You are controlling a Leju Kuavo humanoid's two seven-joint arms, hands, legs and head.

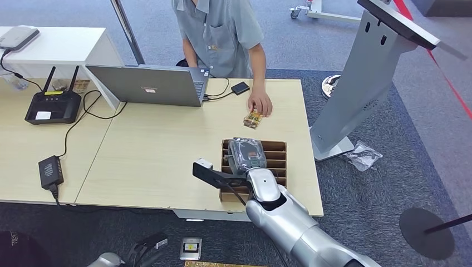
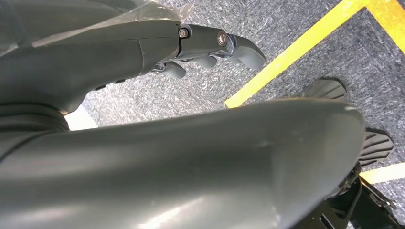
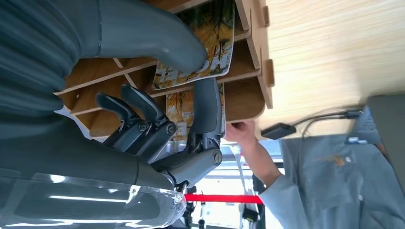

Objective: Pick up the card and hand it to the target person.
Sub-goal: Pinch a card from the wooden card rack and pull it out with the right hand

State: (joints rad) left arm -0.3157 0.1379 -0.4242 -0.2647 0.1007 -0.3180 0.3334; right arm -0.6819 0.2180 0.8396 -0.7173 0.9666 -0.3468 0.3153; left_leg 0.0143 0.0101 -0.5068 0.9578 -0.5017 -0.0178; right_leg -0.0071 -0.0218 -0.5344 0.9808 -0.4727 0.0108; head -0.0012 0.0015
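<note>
The right hand point(image 1: 246, 156) hung over the slotted wooden box point(image 1: 276, 149), between its dividers. Bare table point(image 1: 161, 150) lay open beside; the person's hand point(image 1: 260, 104) and laptop point(image 1: 149, 84) blocked the far side.

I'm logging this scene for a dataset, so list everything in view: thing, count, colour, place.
card: one, yellow-orange, in the rack, pinched by the right hand
card rack: one, brown wood, on the table's near right
cards: small yellow stack, under the person's hand
table: one, light wood
laptop: one, grey, far side
router: one, black, left desk
power adapter: one, black, left desk
kiosk stand: one, silver, right of table
person: one, grey shirt, behind table
right hand: over the rack
left hand: hanging above the carpet
</note>
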